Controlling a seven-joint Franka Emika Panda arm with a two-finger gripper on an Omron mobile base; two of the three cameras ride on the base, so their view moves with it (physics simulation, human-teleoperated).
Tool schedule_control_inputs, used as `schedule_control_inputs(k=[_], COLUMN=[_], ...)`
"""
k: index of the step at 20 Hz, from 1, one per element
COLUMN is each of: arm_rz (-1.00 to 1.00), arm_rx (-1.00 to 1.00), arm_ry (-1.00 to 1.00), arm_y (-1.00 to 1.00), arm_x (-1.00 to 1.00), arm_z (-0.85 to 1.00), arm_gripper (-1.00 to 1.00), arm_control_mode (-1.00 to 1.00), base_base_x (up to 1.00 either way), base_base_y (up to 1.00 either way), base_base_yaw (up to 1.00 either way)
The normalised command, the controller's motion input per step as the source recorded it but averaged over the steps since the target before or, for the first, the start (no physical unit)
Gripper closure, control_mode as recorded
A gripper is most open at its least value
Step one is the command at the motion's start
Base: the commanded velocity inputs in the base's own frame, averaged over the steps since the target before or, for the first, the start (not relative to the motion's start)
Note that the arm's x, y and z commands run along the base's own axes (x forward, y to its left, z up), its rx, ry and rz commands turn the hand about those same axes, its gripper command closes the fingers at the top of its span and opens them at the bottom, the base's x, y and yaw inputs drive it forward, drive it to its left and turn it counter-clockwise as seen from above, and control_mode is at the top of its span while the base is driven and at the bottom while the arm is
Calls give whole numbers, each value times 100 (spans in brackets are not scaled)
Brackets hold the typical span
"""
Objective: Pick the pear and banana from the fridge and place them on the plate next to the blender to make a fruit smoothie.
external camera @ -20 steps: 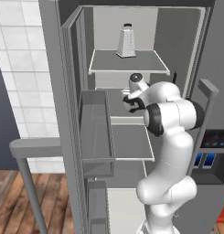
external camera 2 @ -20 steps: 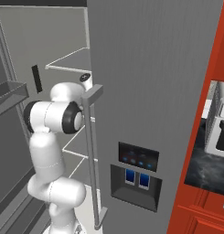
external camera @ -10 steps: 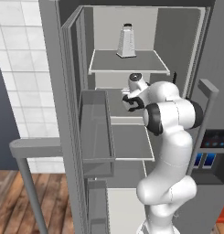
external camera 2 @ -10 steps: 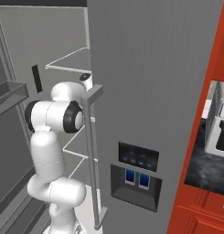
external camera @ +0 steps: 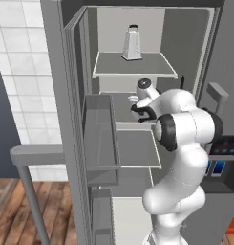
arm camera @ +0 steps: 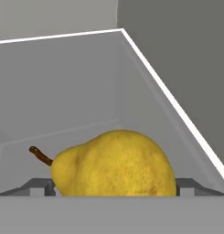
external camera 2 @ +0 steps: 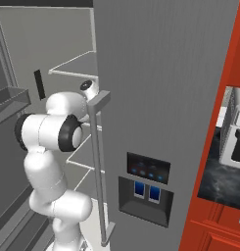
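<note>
The fridge (external camera: 75, 72) is seen with its left door swung open, and the arm is reached into the lit compartment at the level of the middle shelf (external camera: 119, 107). In the hand view the pear (arm camera: 114, 164) is shown close up, lying on its side on the grey shelf floor with its brown stem (arm camera: 40, 155) pointed to that view's left. The claw (arm camera: 114, 186) is spread wide apart, with one finger tip (arm camera: 38, 187) seen just beside the stem end of the pear and the other just beside the fruit's rounder end, so that the pear lies between them; whether the tips are touching the fruit cannot be told. Behind the pear the grey back and side walls of the compartment are seen. In the left base view a metal box grater (external camera: 132, 44) is stood upright on the top shelf, above the hand. In the right base view the shut right door (external camera 2: 165, 98) with its blue-lit dispenser panel (external camera 2: 147, 188) is shown beside the arm.
</note>
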Motion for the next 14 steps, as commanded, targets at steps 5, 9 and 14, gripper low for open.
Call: schedule_control_inputs(k=[5, 9, 14], arm_rz=[4, 10, 9], arm_rx=[-3, -13, -11], arm_ry=[-39, -40, -28], arm_y=[20, 49, 53], arm_x=[-100, -100, -100], arm_z=[10, 70, 98], arm_gripper=[100, 100, 100], arm_control_mode=[-100, -100, -100], base_base_x=[0, 0, 0], base_base_y=[0, 0, 0], base_base_yaw=[0, 0, 0])
